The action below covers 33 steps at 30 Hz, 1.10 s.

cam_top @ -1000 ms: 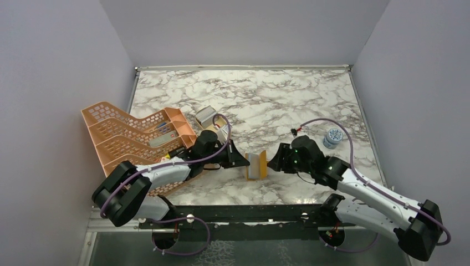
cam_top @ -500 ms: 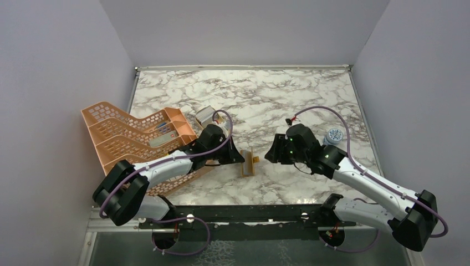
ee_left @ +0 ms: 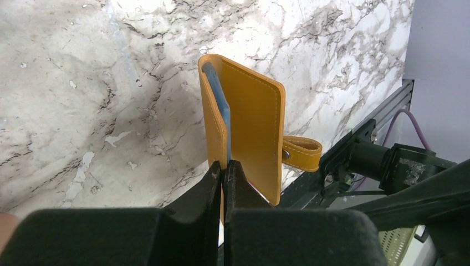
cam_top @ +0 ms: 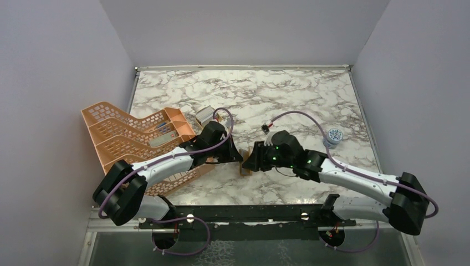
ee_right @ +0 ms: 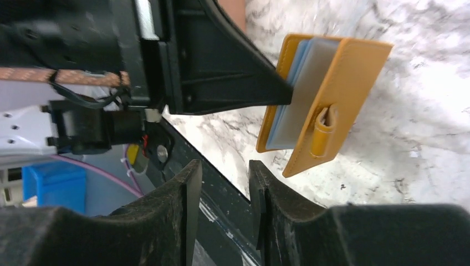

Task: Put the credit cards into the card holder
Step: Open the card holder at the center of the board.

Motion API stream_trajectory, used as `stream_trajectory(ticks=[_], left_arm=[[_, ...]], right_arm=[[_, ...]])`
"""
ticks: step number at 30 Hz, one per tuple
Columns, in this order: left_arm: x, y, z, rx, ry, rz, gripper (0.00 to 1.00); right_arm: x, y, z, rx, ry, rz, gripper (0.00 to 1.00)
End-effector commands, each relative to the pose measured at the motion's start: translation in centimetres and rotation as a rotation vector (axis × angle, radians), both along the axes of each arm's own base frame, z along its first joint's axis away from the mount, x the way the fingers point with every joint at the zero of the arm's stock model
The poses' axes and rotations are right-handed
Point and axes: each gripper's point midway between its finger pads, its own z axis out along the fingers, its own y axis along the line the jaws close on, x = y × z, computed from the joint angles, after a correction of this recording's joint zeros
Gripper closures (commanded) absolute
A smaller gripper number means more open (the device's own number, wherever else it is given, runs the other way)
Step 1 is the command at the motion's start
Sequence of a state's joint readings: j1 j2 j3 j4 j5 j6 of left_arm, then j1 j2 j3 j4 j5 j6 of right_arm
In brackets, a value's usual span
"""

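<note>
- Between the two arms, the left hand [ee_left: 224, 166] is clamped tight on one edge of the holder [ee_left: 252, 122], with no gap showing between its fingers.
- That grip keeps the holder on edge over the marble bench [ee_left: 83, 83], its orange flaps slightly apart.
- A snap strap [ee_left: 302, 152] sticks out from the outer flap.
- Between the flaps a pale sheet [ee_right: 310, 83] lies against blue lining; whether it is a card or a pocket I cannot tell.
- Just beside the holder's strap side sits the right hand [ee_right: 224, 177], its fingers apart with nothing between them, not touching the holder.
- At the bench's left edge, a peach rack [cam_top: 127, 138] lies under the left arm.
- Well apart on the right stands a small round blue tub [cam_top: 333, 136].
</note>
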<state>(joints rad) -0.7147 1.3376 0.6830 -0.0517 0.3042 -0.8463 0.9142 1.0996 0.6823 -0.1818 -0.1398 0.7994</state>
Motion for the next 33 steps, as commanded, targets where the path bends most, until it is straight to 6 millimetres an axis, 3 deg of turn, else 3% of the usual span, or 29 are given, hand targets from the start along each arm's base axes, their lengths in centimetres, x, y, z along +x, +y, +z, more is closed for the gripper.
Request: stream_trajectory(ticks=[1,8,15,21,27,33], left_arm=[[0.4,-0.4,0.8,0.002,-0.018,-0.011,1.00],[-0.2,-0.2,0.2,0.002,-0.008,-0.027,1.00],[-1.2,-0.7,0.0,-0.049,0.005,-0.075,1.00],[-1.8,-1.4,0.4,-0.112,0.003,-0.115,1.00],[-2.0,-1.3,0.2,-0.110,0.013,-0.119,1.00],[-2.0,-1.3,-0.1,-0.102,0.020,-0.119,1.00]], right_arm=[[0.6,2.5,-0.4,-0.014,-0.006,-0.009,0.65],[2.0,0.7,-4.7,-0.178,0.027,-0.119,0.69],[1.5,-0.3,-7.6,-0.246,0.070,-0.128,0.68],[0.7,0.1,-7.8,-0.183,0.073,-0.098,0.59],[0.6,-0.1,-8.8,-0.209,0.089,-0.101,0.59],[0.2,0.5,-8.2,-0.152,0.097,-0.078,0.52]])
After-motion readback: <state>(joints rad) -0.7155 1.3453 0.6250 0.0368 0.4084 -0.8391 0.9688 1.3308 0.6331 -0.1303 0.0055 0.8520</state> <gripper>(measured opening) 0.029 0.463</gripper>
